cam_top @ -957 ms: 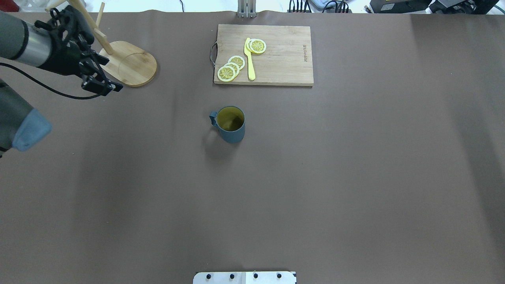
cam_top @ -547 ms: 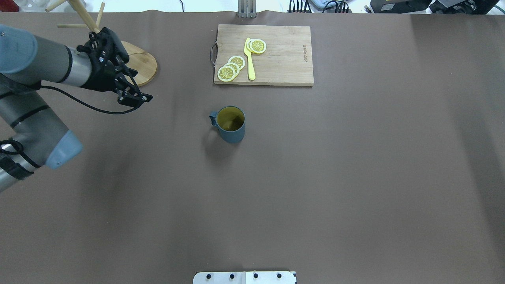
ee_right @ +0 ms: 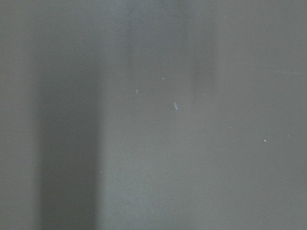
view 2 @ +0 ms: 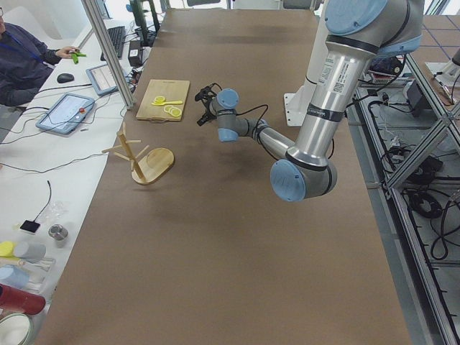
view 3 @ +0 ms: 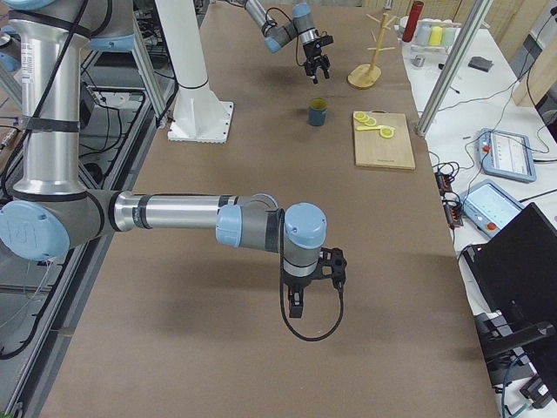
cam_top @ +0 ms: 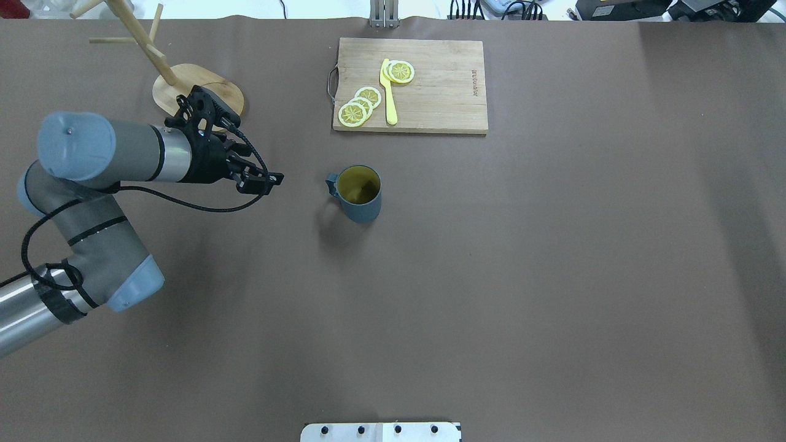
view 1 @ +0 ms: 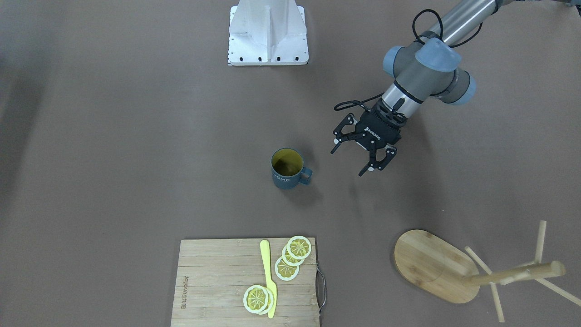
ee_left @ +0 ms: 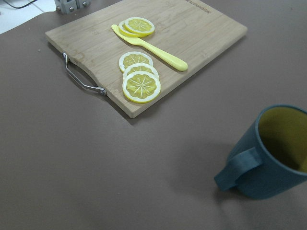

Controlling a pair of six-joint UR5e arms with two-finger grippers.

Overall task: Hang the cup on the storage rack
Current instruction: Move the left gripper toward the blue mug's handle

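The slate-blue cup [cam_top: 360, 195] stands upright mid-table, yellow-olive inside, with its handle pointing toward my left arm. It also shows in the front view [view 1: 287, 170] and the left wrist view [ee_left: 276, 153]. My left gripper [cam_top: 270, 181] is open and empty, a short way from the handle side of the cup, not touching it; its jaws show spread in the front view [view 1: 349, 161]. The wooden storage rack [cam_top: 209, 92] stands at the far left behind that gripper, its pegs bare [view 1: 513, 272]. My right gripper [view 3: 296, 300] shows only in the right side view; I cannot tell whether it is open or shut.
A rectangular bamboo cutting board [cam_top: 430, 92] with lemon slices [cam_top: 359, 105] and a yellow knife [cam_top: 389, 92] lies beyond the cup. The robot's white base plate [view 1: 268, 32] sits at the near table edge. Brown table surface [cam_top: 552, 276] surrounds the cup.
My left arm has swung from beside the rack to the right and toward the cup, the gripper staying open. The cup and rack have not moved.
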